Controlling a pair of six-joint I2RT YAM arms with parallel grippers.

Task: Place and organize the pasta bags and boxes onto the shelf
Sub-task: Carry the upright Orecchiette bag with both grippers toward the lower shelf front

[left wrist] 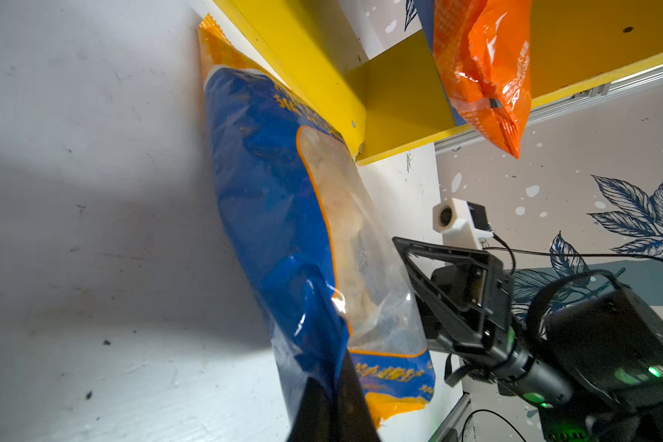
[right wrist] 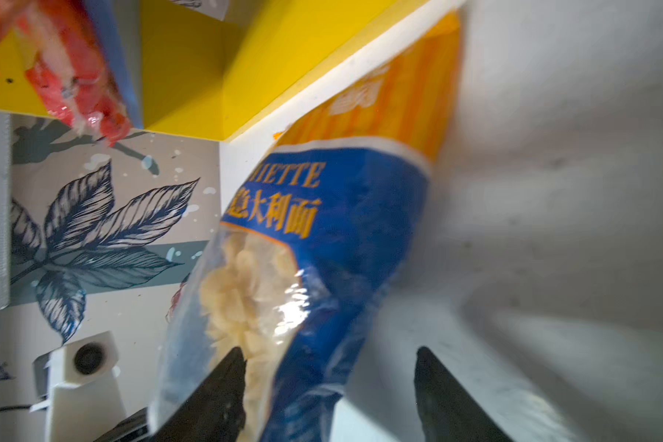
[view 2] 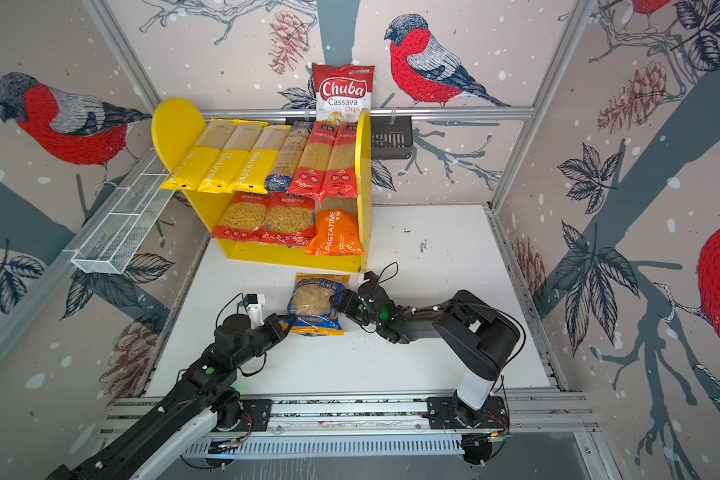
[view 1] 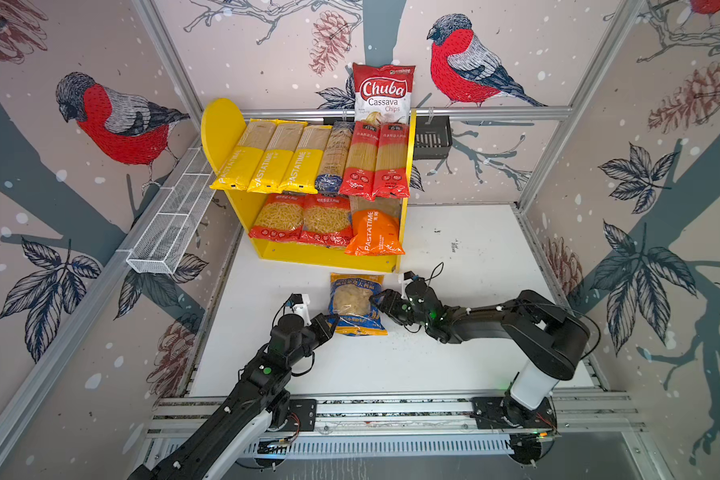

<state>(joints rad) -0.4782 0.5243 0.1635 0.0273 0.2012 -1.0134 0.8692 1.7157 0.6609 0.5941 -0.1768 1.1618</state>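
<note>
A blue-orange pasta bag [view 1: 356, 303] [view 2: 314, 305] is held at a tilt over the white table just in front of the yellow shelf [view 1: 329, 261] [view 2: 267, 257]. My left gripper [view 1: 332, 322] [left wrist: 333, 386] is shut on the bag's [left wrist: 276, 199] near left corner. My right gripper [view 1: 377, 301] [right wrist: 330, 350] stands open, its jaws straddling the bag's [right wrist: 341, 229] right edge. The shelf's upper tier holds yellow [view 1: 267, 156], blue-labelled [view 1: 334, 160] and red [view 1: 377, 160] spaghetti packs. Its lower tier holds two red macaroni bags [view 1: 304, 220] and an orange bag [view 1: 373, 230].
A red-white chips bag [view 1: 383, 91] hangs on the back wall above the shelf, beside a black slotted basket [view 1: 433, 139]. A white wire basket [view 1: 171, 216] runs along the left wall. Bare table [view 1: 474, 249] lies to the right of the shelf.
</note>
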